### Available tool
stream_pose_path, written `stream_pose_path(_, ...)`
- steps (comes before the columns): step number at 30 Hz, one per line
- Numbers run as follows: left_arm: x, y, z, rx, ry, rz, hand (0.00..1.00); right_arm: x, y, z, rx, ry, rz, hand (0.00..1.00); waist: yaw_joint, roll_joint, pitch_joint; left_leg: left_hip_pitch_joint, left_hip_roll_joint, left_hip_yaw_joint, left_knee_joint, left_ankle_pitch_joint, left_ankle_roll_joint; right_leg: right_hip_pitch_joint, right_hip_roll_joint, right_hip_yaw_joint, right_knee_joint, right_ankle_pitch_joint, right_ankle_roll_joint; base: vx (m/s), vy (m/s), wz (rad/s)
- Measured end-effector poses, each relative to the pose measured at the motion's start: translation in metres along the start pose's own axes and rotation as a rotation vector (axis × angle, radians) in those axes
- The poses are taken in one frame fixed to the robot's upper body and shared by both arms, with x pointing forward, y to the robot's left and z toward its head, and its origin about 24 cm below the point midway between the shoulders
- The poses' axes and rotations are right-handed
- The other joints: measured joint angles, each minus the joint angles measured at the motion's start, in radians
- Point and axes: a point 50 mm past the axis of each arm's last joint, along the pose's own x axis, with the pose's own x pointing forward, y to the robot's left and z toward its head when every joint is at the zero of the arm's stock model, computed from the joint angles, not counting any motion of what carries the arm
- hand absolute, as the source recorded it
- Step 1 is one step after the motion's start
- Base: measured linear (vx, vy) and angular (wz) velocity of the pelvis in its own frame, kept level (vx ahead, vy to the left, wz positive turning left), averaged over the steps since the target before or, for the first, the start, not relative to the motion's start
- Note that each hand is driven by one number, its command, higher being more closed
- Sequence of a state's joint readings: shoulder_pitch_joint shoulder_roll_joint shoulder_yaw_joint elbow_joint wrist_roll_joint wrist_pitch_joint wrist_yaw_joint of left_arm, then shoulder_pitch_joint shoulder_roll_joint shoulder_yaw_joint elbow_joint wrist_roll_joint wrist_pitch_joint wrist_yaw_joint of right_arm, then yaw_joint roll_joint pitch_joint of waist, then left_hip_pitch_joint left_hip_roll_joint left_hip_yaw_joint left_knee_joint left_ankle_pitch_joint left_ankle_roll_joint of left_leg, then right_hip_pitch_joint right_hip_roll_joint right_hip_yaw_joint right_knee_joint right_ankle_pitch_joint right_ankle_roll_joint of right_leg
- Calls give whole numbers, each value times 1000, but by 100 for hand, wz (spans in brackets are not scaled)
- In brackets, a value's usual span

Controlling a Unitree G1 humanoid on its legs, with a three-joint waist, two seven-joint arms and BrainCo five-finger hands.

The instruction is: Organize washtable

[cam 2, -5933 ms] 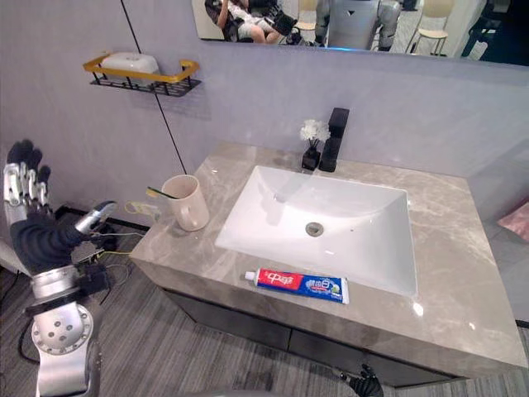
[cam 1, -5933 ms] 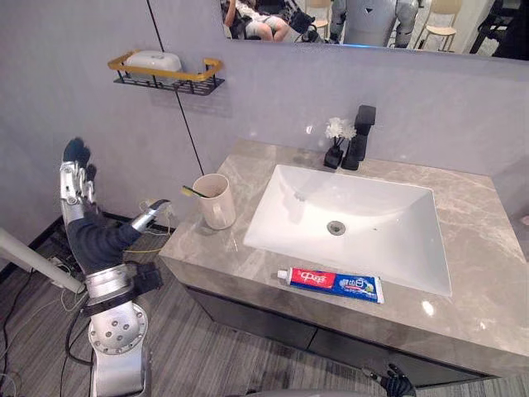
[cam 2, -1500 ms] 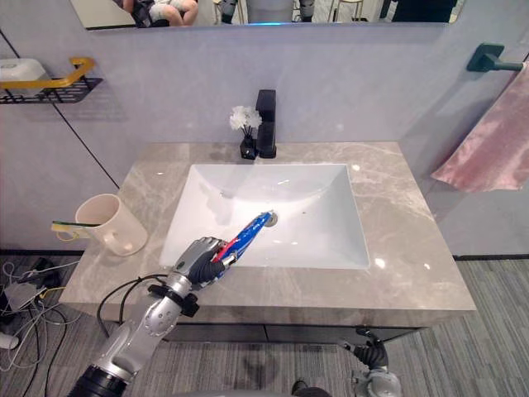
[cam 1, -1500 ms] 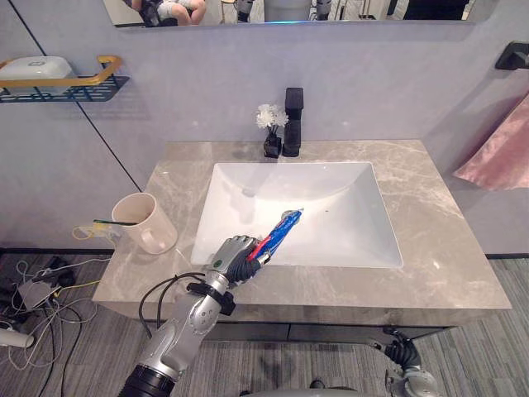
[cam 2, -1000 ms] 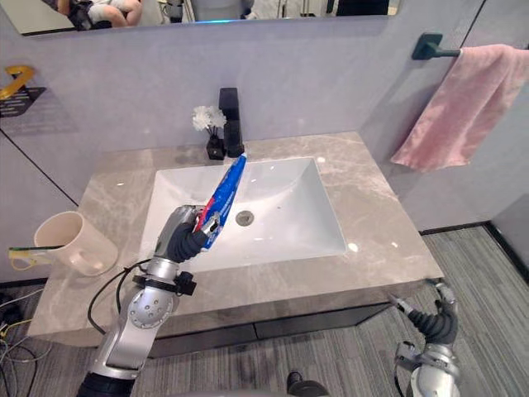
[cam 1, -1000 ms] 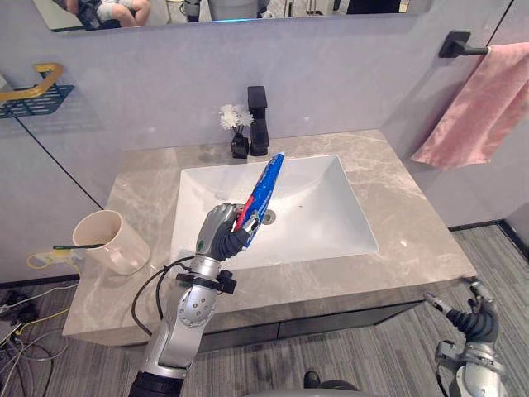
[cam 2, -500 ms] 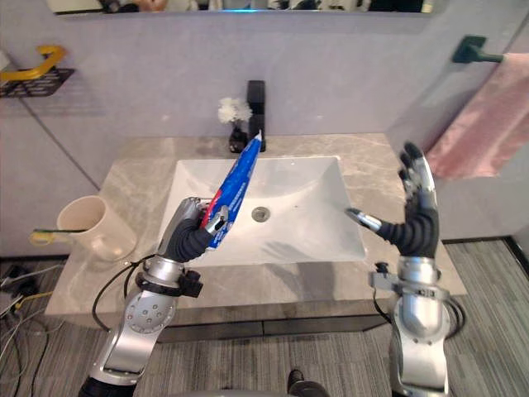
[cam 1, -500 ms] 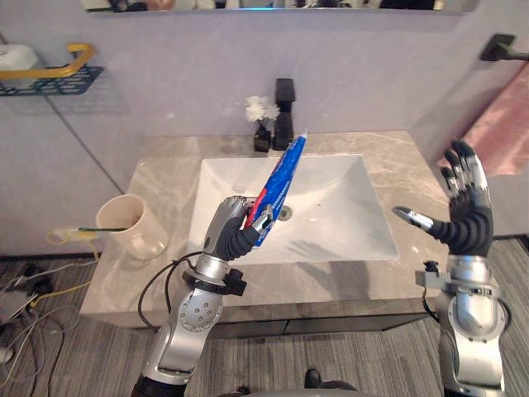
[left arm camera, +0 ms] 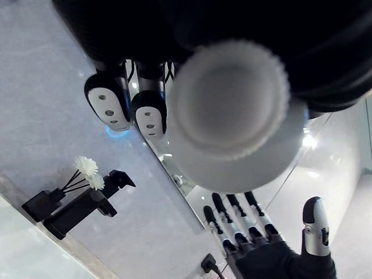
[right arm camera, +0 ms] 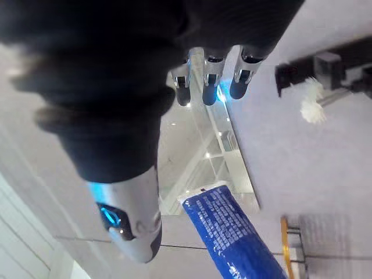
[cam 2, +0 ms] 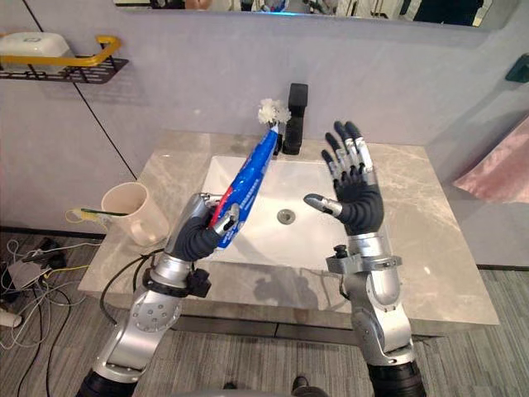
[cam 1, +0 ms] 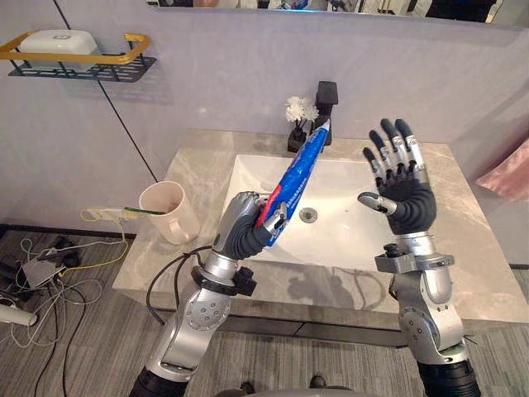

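Note:
My left hand (cam 1: pixel 245 230) is shut on a red and blue toothpaste tube (cam 1: pixel 299 172), holding it tilted upward above the front of the white sink (cam 1: pixel 351 236). In the left wrist view the tube's white cap (left arm camera: pixel 229 107) sits close beside my curled fingers (left arm camera: pixel 108 102). My right hand (cam 1: pixel 402 190) is raised over the sink's right half, open, with the palm facing the tube and a gap between them. The right wrist view has the tube's blue end (right arm camera: pixel 228 233) past my straight fingers (right arm camera: pixel 209 87). A beige cup (cam 1: pixel 169 212) with a toothbrush (cam 1: pixel 111 212) across it stands on the counter's left.
The marble counter (cam 1: pixel 467 240) surrounds the sink. A black faucet (cam 1: pixel 326 95) and a small vase of white flowers (cam 1: pixel 297 107) stand at the back. A wall shelf (cam 1: pixel 99 68) with a soap dish (cam 1: pixel 50 41) hangs upper left. A pink towel (cam 1: pixel 508 169) hangs at right.
The camera has shifted. My right hand has risen and come in from the right toward the tube. My left hand has picked up the tube, raised off the counter's front edge where it lay earlier.

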State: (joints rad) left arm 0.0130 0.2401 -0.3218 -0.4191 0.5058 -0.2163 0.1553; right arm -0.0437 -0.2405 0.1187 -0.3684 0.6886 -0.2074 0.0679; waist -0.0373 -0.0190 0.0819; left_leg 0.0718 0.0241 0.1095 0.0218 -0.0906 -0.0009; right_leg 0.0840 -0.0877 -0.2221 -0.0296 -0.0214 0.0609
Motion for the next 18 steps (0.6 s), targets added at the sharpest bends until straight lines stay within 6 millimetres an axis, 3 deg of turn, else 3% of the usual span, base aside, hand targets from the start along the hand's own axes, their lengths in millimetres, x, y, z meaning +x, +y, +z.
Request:
stream_pose_path(10,-1,-12,7,-65,-19,-22,100,11,32,-33,236,109,121,0,1,-24,-21,5,-6,-22,-58,51,-5,-12,1,-14,-2,6,0,-59,-20,6)
stream_pose_path(18,1,-18,12,-86,-40,-47,100,18,50,-45,347,166,194,0,1,-23,-36,1,-6,-20,-61,52,-5,-15,1,-13,-12,12,2,-4,-1,0)
